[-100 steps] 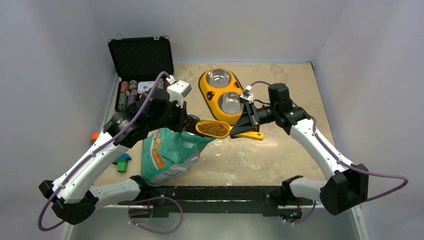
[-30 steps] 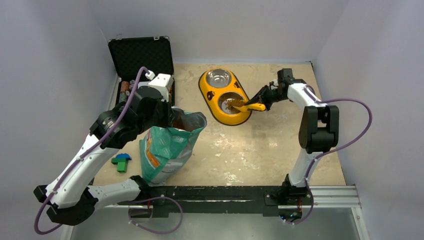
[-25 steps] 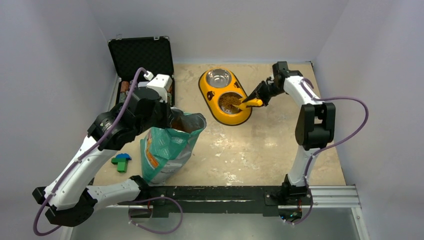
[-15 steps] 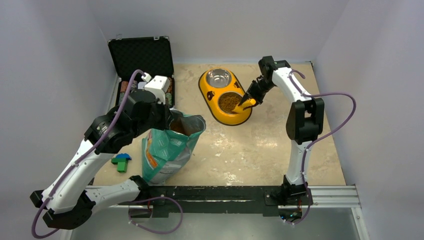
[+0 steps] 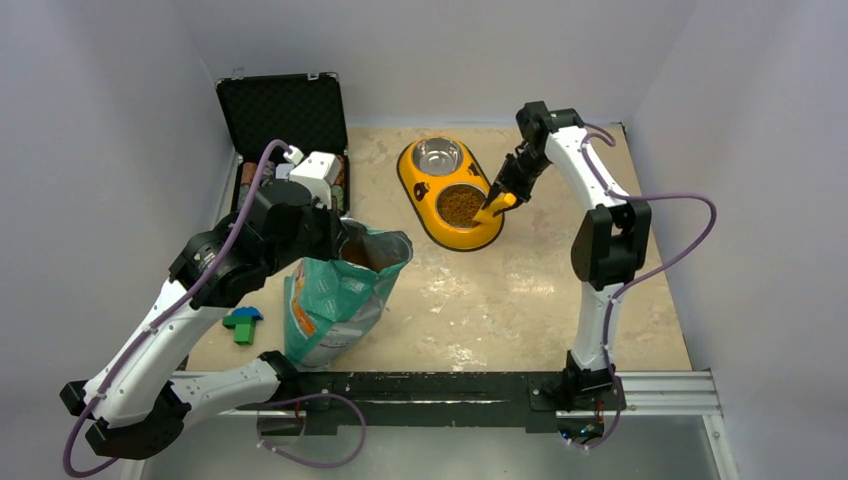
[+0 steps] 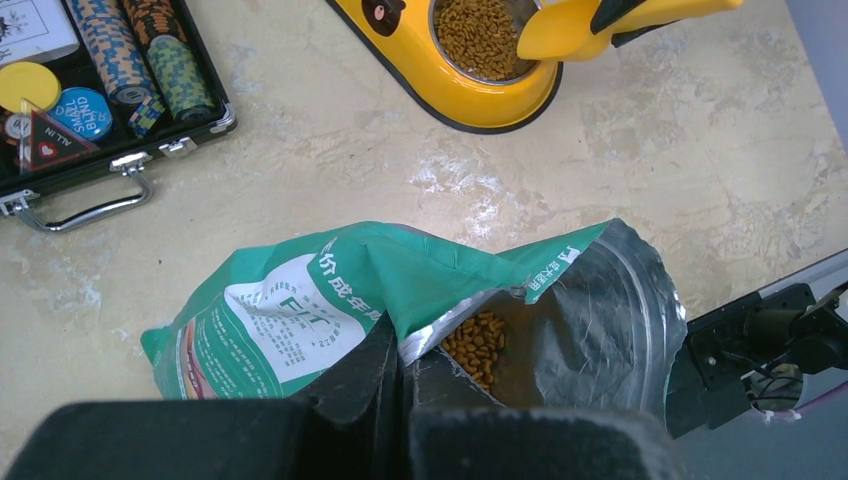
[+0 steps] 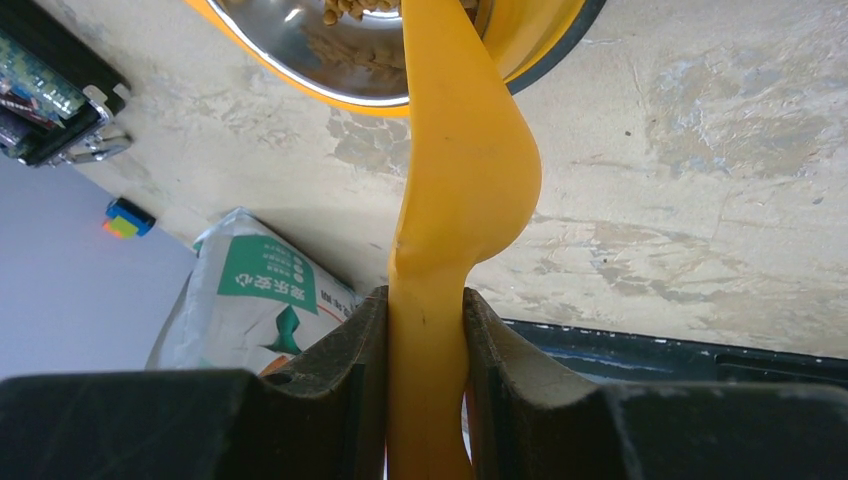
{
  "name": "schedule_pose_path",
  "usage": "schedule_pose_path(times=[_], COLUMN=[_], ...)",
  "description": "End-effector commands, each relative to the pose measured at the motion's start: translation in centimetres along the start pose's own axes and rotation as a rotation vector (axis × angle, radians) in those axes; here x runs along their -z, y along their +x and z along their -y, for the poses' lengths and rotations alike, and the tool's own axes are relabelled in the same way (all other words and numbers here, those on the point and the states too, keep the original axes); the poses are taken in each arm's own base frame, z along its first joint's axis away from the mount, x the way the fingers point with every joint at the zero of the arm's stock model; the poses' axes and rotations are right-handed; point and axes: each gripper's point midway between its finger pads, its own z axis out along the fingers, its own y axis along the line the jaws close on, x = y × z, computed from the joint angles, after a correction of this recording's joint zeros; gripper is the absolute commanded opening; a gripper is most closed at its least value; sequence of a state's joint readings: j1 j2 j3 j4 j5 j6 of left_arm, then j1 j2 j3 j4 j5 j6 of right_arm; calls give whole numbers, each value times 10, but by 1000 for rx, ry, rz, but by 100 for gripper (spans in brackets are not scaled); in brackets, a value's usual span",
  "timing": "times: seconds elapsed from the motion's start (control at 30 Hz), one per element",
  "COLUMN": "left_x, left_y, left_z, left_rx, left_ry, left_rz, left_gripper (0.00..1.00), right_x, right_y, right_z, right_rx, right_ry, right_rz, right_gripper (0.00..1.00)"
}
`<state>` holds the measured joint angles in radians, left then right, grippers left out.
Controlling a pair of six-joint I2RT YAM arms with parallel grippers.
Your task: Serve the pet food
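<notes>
The teal-green pouch [image 5: 340, 295] stands open at the near left; brown pet food [image 6: 478, 343] shows inside it. My left gripper [image 6: 405, 365] is shut on the pouch's rim [image 6: 425, 340] and holds it upright. My right gripper [image 7: 425, 315] is shut on the handle of a yellow scoop [image 7: 455, 180], which is tipped steeply over the near bowl [image 5: 461, 206] of the yellow double feeder [image 5: 425, 190]. That bowl holds pet food [image 6: 478, 35]. The far bowl [image 5: 436, 156] is bare steel. The scoop also shows in the top view [image 5: 495, 207].
An open black case [image 5: 283, 120] with poker chips [image 6: 110, 50] sits at the far left. Green and blue blocks [image 5: 243, 324] and an orange piece lie left of the pouch. White walls close in the table on three sides.
The right arm carried the loaded scoop from the pouch to the near bowl and tipped it; the food now lies in the bowl. The left gripper kept its hold on the pouch.
</notes>
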<state>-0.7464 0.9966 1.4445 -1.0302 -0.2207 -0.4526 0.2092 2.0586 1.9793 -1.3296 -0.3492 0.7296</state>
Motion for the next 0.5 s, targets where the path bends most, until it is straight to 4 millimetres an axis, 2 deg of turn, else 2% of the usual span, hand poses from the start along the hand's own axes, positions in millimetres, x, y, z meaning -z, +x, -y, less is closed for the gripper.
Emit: schedule_pose_path(times=[0.0, 0.1, 0.2, 0.27, 0.33, 0.47], left_x=[19, 14, 1, -6, -15, -30], left_y=[-68, -64, -53, -43, -35, -23], left_z=[29, 35, 36, 41, 46, 60], left_rx=[61, 51, 44, 38, 38, 40], left_ry=[138, 155, 138, 154, 178, 226], left_rz=[260, 222, 139, 96, 62, -18], left_gripper=[0, 0, 0, 0, 0, 0], right_x=[33, 60, 90, 108, 111, 134], right_y=[10, 12, 27, 51, 75, 126], right_z=[-18, -35, -31, -22, -7, 2], right_rx=[99, 268, 536, 647, 678, 761], right_ry=[-84, -194, -174, -158, -169, -320], right_rz=[55, 134, 289, 358, 367, 420], right_gripper=[0, 0, 0, 0, 0, 0])
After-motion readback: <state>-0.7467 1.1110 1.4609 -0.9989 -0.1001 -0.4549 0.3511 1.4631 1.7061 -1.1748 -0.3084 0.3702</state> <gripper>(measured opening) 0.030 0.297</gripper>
